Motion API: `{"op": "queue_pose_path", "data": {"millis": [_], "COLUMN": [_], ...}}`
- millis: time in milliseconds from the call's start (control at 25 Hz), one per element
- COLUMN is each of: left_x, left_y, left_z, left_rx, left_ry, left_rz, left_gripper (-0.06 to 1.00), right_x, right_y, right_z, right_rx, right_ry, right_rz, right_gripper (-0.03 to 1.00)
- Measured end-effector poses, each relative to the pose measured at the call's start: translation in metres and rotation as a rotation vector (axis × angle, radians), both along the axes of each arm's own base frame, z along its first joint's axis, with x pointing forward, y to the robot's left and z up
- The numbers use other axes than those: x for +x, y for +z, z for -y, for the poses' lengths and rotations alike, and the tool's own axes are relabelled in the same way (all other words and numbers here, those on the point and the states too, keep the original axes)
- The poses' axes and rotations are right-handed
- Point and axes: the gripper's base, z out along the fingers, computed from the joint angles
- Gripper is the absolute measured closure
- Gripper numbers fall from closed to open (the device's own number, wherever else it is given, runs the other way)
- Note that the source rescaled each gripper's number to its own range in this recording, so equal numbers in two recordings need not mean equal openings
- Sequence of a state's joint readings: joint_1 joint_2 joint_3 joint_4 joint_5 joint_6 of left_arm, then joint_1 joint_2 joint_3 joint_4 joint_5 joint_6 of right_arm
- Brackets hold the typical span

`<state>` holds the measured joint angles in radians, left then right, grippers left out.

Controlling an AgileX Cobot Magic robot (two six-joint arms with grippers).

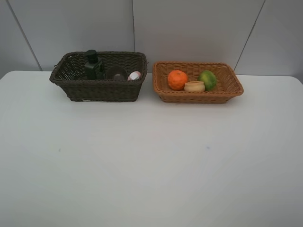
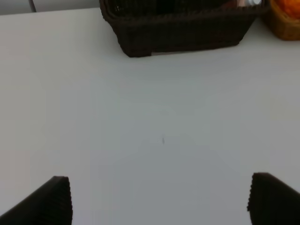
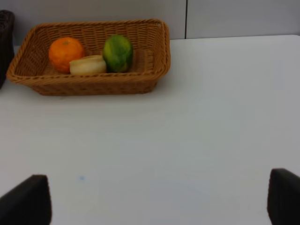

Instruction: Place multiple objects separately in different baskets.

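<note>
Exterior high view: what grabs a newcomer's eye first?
Two wicker baskets side by side at the table's far edge. The light basket on the right holds a bright orange, a green citrus and a pale round fruit. The dark basket on the left holds a dark pump bottle.

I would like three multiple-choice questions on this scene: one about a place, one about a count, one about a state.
1. Where is the orange?
A. on the table
B. in the light basket
C. in the dark basket

2. How many items lie in the light basket?
A. one
B. three
C. five

3. How is the right gripper?
A. open, empty
B. shut on the green citrus
C. shut on a bottle

Answers: 1 B, it sits inside the light weave; 2 B, orange, citrus and a pale round item; 3 A, its fingers stand wide apart over bare table.
</note>
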<state>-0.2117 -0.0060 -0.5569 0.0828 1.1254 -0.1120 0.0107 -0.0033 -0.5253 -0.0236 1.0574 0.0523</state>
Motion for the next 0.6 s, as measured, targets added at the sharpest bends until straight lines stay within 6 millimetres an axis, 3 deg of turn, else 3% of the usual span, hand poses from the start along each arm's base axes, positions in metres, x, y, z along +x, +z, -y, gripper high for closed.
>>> {"op": "queue_pose_path", "data": {"millis": [600], "left_x": [0.0082], "left_y": [-0.0088], "left_z": [0.003], "left_rx": [0.005], "left_ry": [-0.02], "left_rz": [0.009], "left_gripper": [-0.03], "right_x": [0.0], "right_y": [0.0], "right_z": [0.0], "right_rx": [0.0], "right_ry": [0.0], "right_rz": [0.0], "right_gripper": [-0.03]}}
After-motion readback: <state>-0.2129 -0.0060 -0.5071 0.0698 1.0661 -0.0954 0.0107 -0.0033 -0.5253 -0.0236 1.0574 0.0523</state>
